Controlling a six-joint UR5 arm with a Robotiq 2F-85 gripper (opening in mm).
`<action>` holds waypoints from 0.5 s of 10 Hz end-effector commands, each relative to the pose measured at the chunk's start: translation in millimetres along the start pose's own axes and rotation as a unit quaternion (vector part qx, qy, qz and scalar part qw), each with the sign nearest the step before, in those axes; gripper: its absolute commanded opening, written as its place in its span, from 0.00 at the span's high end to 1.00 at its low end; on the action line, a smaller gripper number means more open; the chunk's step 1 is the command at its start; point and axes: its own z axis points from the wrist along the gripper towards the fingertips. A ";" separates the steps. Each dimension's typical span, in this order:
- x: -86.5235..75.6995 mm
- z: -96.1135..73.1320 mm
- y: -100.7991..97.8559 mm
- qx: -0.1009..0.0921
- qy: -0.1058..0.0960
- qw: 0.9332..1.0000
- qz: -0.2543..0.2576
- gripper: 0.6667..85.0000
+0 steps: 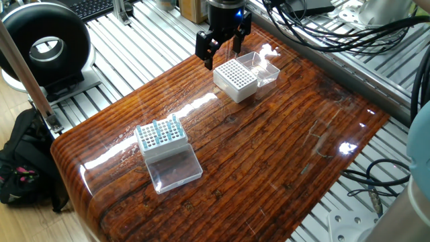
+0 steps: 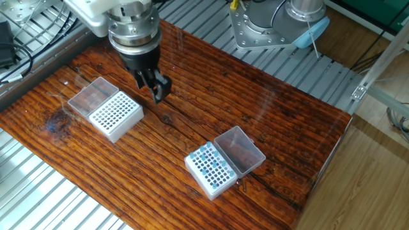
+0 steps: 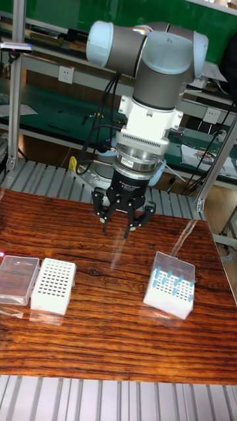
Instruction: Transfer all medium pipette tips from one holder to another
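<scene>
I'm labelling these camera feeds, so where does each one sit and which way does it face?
One fixed view: high off a table corner, looking across the glossy wooden table; black claw at the far end.
The other fixed view: high on the opposite side; wrist and claw.
Tall fixed view: low, front-on; whole arm.
All show both white grid holders.
</scene>
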 end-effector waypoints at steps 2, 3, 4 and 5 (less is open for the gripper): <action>-1.5 1.5 6.1 -0.009 -0.002 0.999 0.044 1.00; -1.3 1.4 5.1 -0.006 -0.002 0.999 0.042 1.00; -1.9 1.2 4.5 -0.005 -0.003 0.999 0.041 1.00; -11.8 0.4 4.0 -0.004 -0.023 0.999 0.037 1.00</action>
